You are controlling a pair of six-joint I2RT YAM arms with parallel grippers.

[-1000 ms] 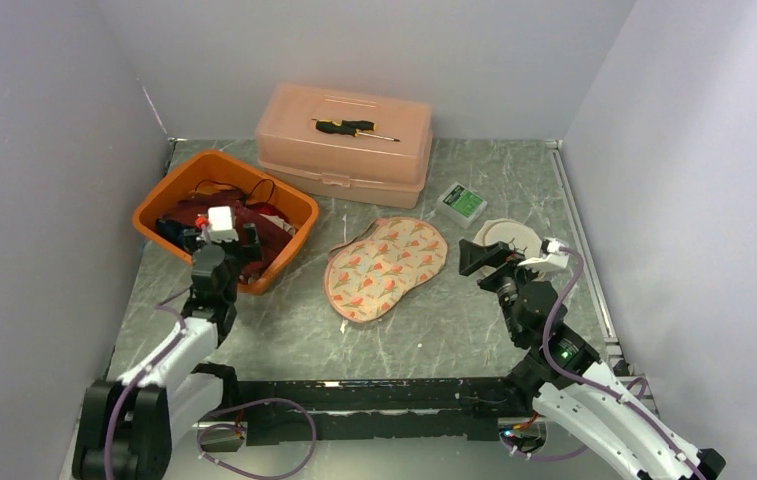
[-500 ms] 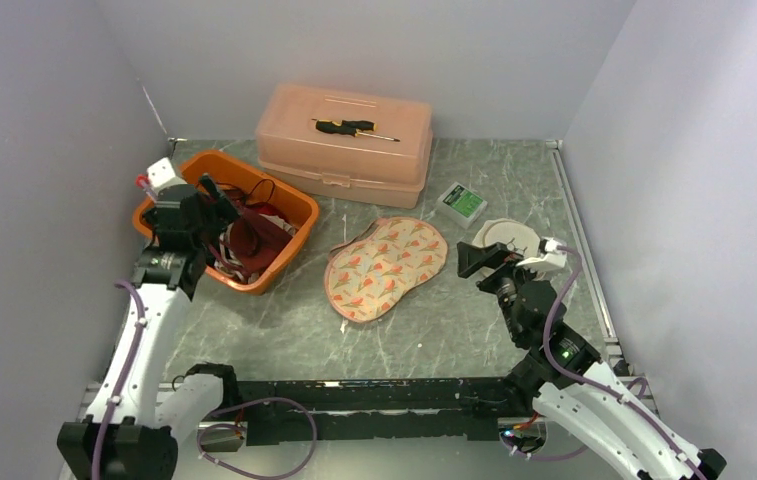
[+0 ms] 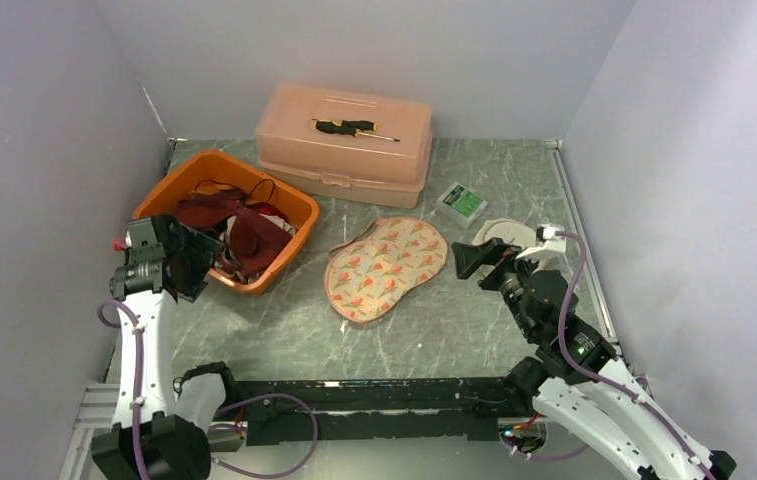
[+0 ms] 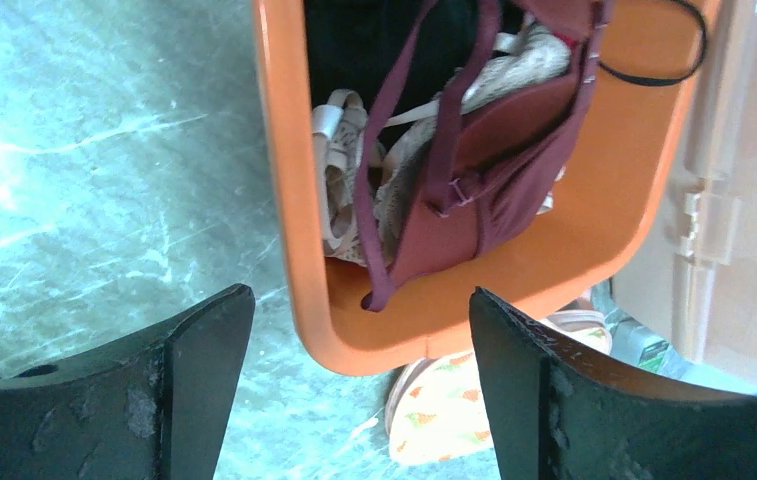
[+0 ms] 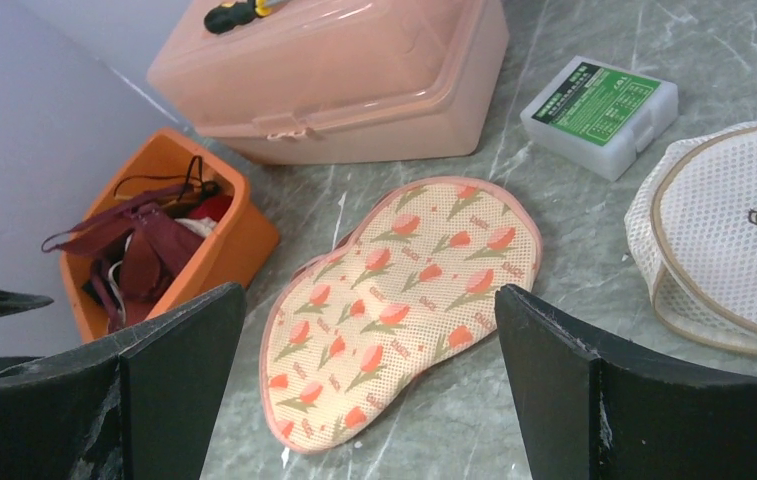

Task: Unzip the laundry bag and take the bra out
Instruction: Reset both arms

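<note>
The laundry bag (image 3: pixel 386 266) is a flat mesh pouch with a tulip print and lies on the table's middle. It also shows in the right wrist view (image 5: pixel 404 300) and at the bottom of the left wrist view (image 4: pixel 444 400). I cannot tell whether its zip is open. A maroon bra (image 3: pixel 244 225) lies in the orange bin (image 3: pixel 294 200), also seen from the left wrist (image 4: pixel 494 170). My left gripper (image 3: pixel 189 268) is open and empty above the bin's near left corner (image 4: pixel 359 390). My right gripper (image 3: pixel 474 262) is open and empty, right of the bag (image 5: pixel 369 390).
A pink lidded box (image 3: pixel 344 140) with a screwdriver (image 3: pixel 349 127) on it stands at the back. A small green-labelled case (image 3: pixel 462 203) and a round white mesh bag (image 3: pixel 509 238) lie at the right. The bin holds other clothes.
My left arm has swung from over the bin out to the left and now hangs by the bin's near left corner. My right gripper has risen slightly.
</note>
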